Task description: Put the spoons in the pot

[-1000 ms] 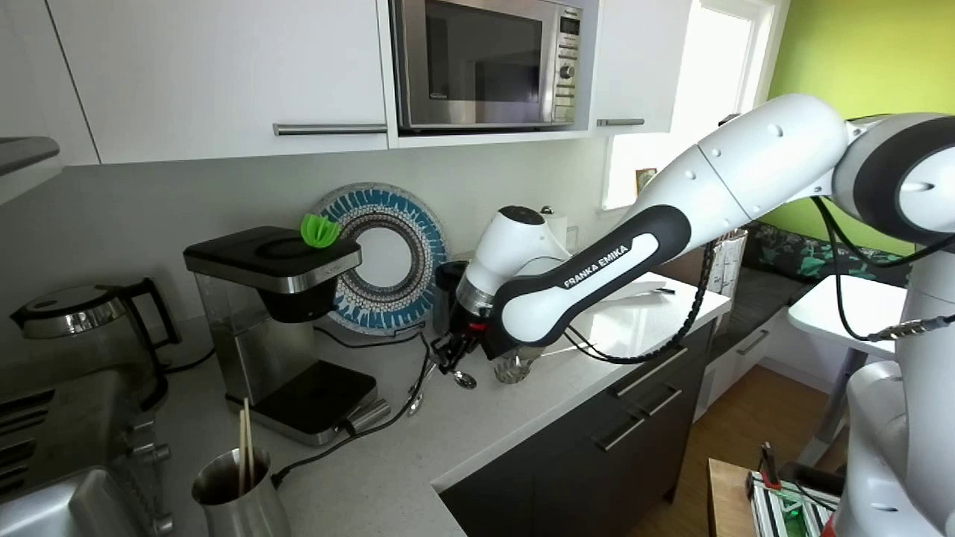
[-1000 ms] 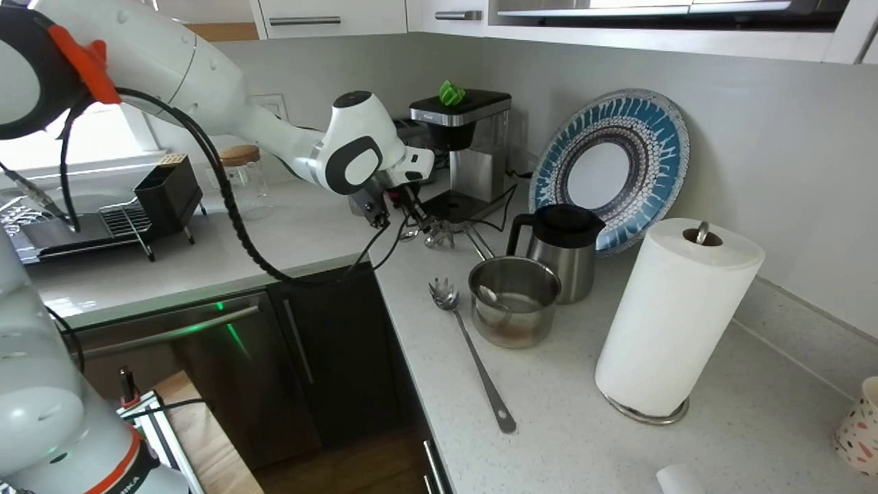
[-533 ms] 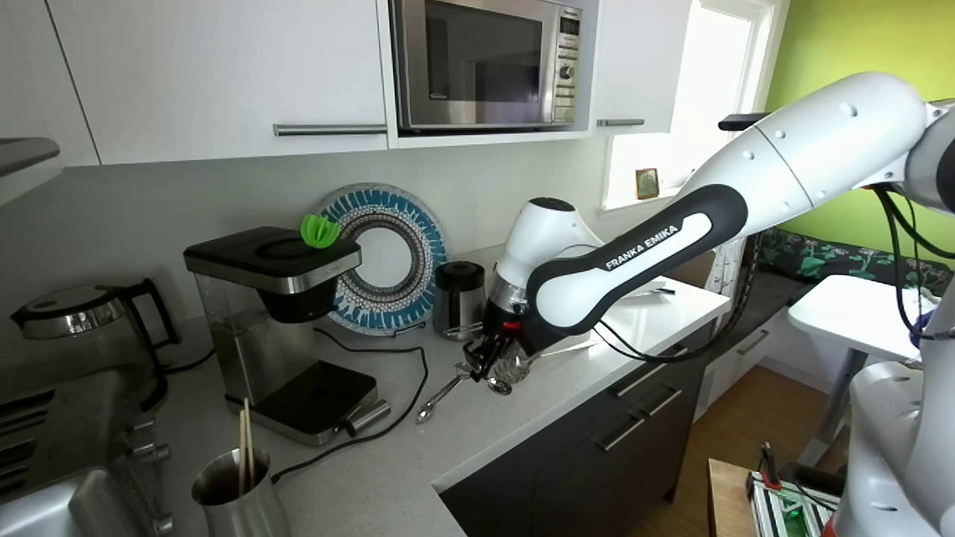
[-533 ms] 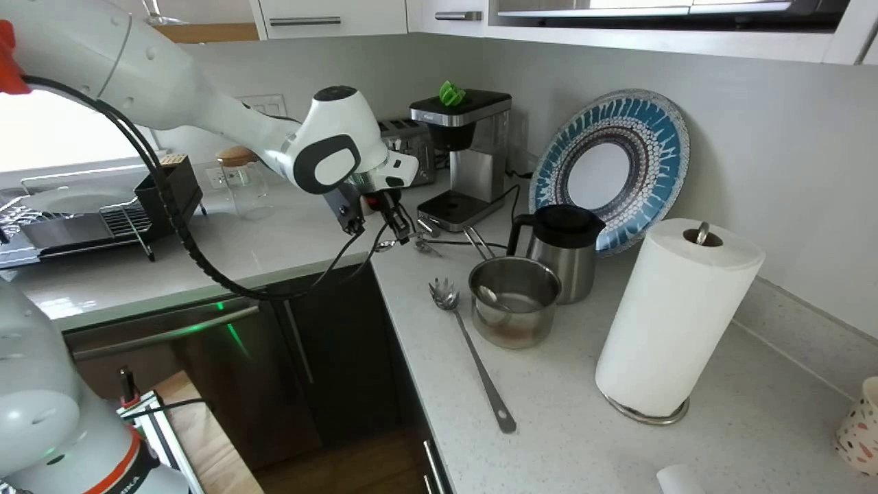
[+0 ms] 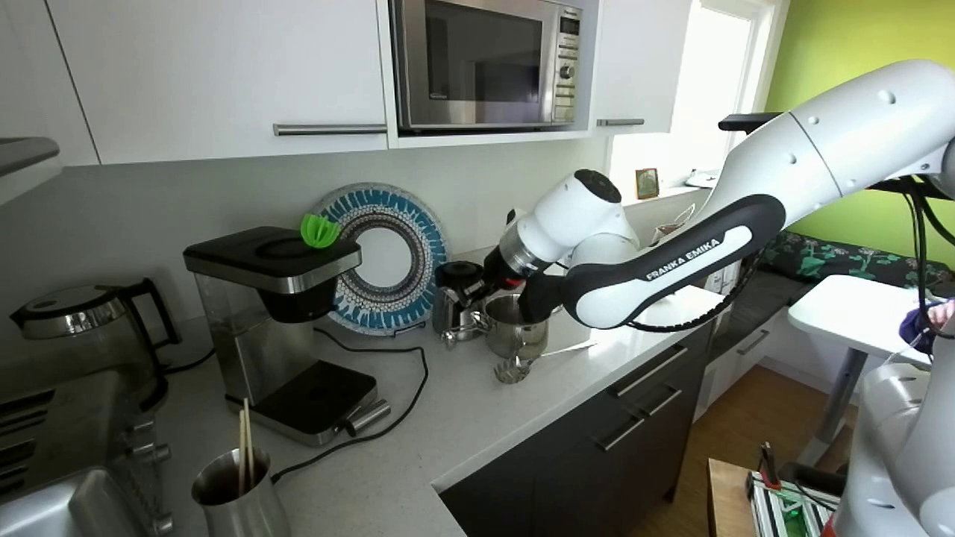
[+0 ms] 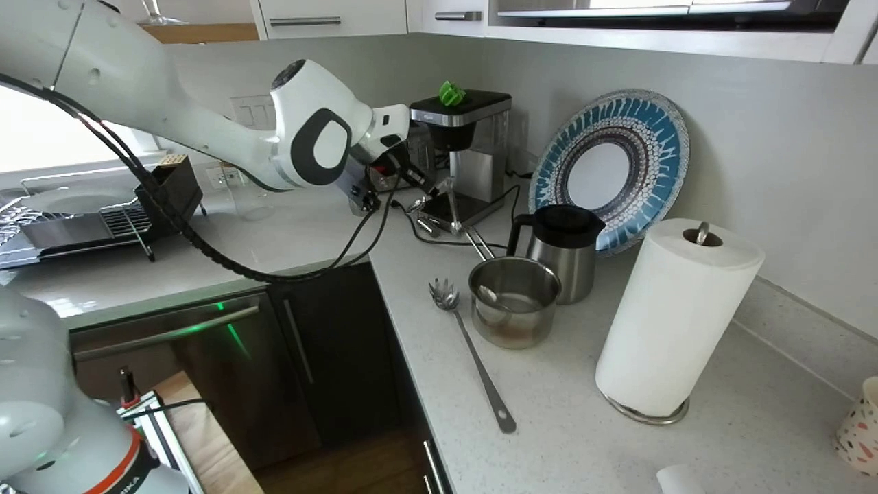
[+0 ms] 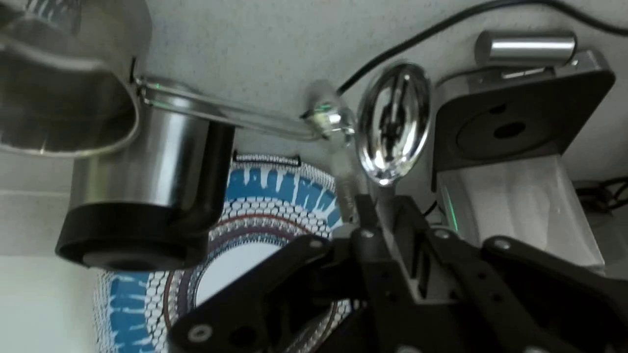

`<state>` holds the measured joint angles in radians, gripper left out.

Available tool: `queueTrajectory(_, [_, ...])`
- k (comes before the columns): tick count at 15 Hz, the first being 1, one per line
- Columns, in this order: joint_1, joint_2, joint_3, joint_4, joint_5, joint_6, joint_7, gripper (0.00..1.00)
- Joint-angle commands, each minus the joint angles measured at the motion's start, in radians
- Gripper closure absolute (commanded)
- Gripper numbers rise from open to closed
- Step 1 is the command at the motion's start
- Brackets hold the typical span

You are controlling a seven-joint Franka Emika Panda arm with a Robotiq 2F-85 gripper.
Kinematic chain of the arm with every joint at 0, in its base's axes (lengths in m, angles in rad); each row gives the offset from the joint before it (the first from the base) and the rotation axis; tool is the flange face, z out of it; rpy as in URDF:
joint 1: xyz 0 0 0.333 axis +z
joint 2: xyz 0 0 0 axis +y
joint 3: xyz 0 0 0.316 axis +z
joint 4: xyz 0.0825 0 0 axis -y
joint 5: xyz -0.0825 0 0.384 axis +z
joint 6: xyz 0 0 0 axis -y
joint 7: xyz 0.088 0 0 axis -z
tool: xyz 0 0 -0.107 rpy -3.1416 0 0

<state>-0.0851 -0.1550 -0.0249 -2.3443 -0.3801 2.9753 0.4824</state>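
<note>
My gripper (image 5: 468, 298) is shut on a shiny metal spoon (image 7: 394, 122), whose bowl sticks out past the fingertips in the wrist view. A second spoon (image 7: 342, 164) shows blurred beside the left finger. In an exterior view it hangs down as a spoon (image 6: 453, 206), raised with the first; the jaws' hold on it is partly hidden. The steel pot (image 6: 511, 329) stands on the counter, with one spoon (image 6: 492, 297) inside. The gripper (image 6: 431, 189) is above the counter, beyond the pot's handle. In the wrist view the pot (image 7: 59, 110) is at the upper left.
A slotted serving spoon (image 6: 477, 357) lies beside the pot. A steel carafe (image 6: 569, 264) stands close behind it. A coffee maker (image 6: 473, 175) with its cable, a leaning patterned plate (image 6: 638, 178) and a paper towel roll (image 6: 675, 322) stand along the wall.
My gripper has risen from low over the counter and tilted toward the wall. Both spoons, low near the counter before, have come up with it. The pot has not moved.
</note>
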Motion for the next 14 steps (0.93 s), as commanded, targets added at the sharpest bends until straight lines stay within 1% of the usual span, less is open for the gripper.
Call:
queueTrajectory(1, [-0.148,-0.068,0.064,-0.016,-0.263,0.110,0.214,0.96])
queueTrajectory(2, [-0.197,-0.079,0.086,-0.008,-0.332,0.135,0.279,0.96])
queueTrajectory(4, [-0.321,-0.117,0.149,0.011,-0.477,0.176,0.416,0.96])
queueTrajectory(7, [-0.529,-0.185,0.269,0.043,-0.654,0.170,0.627,0.96])
queueTrajectory(9, [-0.631,-0.205,0.342,0.055,-0.734,0.153,0.744,0.96])
queueTrajectory(11, [-0.697,-0.200,0.399,0.058,-0.780,0.140,0.835,0.96])
queueTrajectory(14, [-0.760,-0.148,0.459,0.061,-0.803,0.125,0.950,0.96])
